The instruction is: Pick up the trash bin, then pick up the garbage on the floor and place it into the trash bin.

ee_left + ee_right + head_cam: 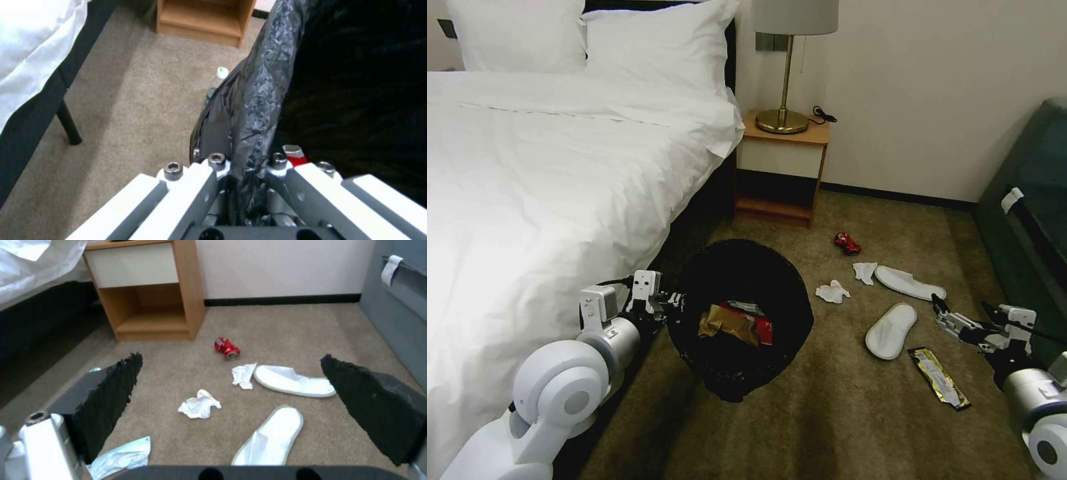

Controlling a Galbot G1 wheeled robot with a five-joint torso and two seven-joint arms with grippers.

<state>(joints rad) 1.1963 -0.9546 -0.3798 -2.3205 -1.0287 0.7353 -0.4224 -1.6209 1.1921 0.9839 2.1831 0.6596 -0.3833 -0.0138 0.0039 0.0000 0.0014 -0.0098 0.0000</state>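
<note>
The left gripper (670,300) is clamped on the rim of the bin (740,320), holding it tilted off the floor (840,413) beside the bed (527,200), a brown bag (727,323) and red packet (764,328) already inside. The right gripper (960,320) hangs spread wide and empty above the wrapper (938,377) and near slipper (890,330). So collection is under way, and next comes a drop onto one of those. Beyond lie two tissues (832,291), the far slipper (909,283) and the can (848,243), toward the nightstand (780,167).
</note>
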